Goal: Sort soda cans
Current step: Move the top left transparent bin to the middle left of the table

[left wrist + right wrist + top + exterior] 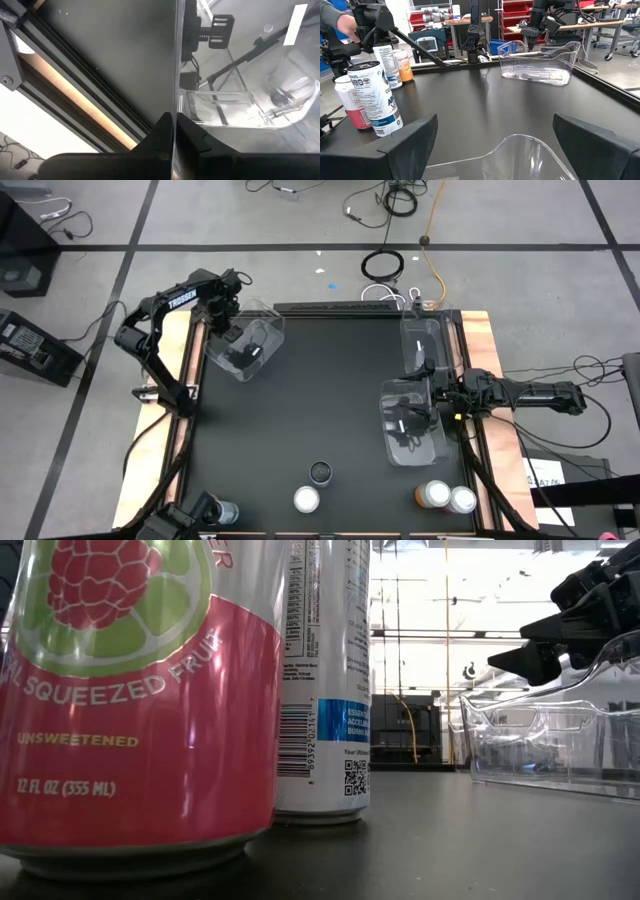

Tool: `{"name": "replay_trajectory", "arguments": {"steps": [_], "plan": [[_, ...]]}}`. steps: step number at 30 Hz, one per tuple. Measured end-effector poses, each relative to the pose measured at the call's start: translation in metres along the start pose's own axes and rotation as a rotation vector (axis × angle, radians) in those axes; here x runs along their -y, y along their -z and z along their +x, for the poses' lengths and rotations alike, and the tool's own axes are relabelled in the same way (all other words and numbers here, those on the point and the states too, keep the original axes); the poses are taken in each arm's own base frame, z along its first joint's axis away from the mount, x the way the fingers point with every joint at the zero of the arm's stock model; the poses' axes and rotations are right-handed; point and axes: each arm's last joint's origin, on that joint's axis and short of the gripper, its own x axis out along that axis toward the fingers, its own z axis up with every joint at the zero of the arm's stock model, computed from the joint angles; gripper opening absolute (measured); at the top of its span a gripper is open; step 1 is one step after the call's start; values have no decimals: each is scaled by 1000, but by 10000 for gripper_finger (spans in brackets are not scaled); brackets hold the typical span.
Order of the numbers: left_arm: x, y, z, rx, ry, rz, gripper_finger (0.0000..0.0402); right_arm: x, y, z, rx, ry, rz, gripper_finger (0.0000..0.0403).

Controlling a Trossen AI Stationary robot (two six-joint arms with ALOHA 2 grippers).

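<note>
Left gripper (232, 330) sitting at table's far left, fingers (165, 131) pinched together on rim of clear bin (243, 345), bin tilting off table (300, 400). Right gripper (432, 398) waiting at right edge, fingers (412, 140) spread wide either side of second bin's (412, 422) rim, not clamping. Third bin (420, 342) lying beyond it. Soda cans all standing along near edge: black-topped can (321, 472), silver-topped can (306, 499), orange can (433, 494) touching another can (462, 500), two more cans (226, 512) at near left corner.

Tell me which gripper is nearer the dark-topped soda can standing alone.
Right. The right gripper sits over a clear bin beside the dark-topped soda can; the left gripper clamps another bin's wall at the far corner.
</note>
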Motion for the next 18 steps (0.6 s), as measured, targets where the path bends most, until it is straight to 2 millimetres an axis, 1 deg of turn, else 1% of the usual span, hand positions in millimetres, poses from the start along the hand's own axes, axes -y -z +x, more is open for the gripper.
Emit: {"name": "replay_trajectory", "arguments": {"steps": [5, 8, 12, 18], "plan": [[0, 2, 0, -23, 4, 4, 9, 0, 0, 0, 0, 0, 0, 389], [3, 3, -6, -38, 5, 16, 8, 0, 0, 0, 0, 0, 0, 389], [3, 3, -17, -37, 4, 10, 7, 0, 0, 0, -1, 1, 0, 389], [4, 13, -41, 20, -6, 6, 7, 0, 0, 0, -1, 1, 0, 389]]}}
